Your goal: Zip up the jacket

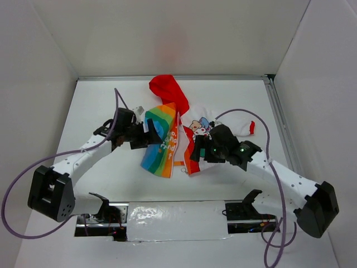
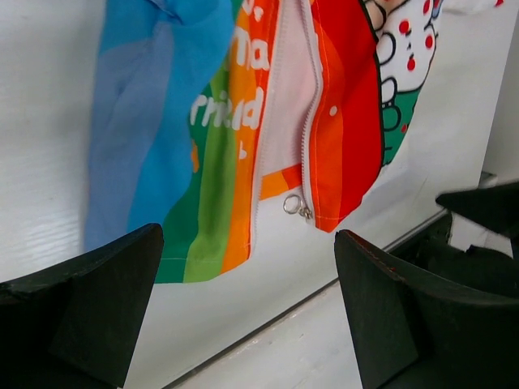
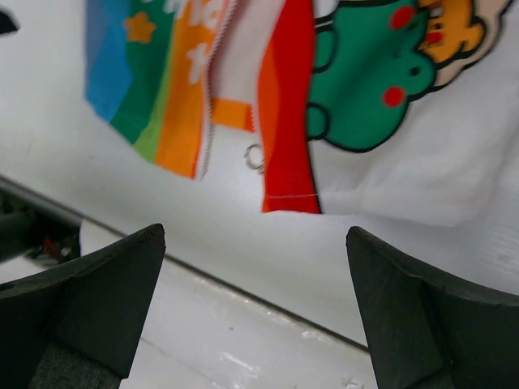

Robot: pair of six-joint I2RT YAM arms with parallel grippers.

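one jacket (image 1: 164, 142) lies front-open mid-table (image 1: 234, 92), red hood toward the far edge.
its zip ring (image 2: 293, 204) sits at the near hem; left gripper (image 2: 247, 243) and right gripper (image 3: 255, 239) flank it, both spread wide, holding nothing.

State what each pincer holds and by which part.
Nothing: the left pincer and right pincer both stand open, with the jacket outside their jaws.
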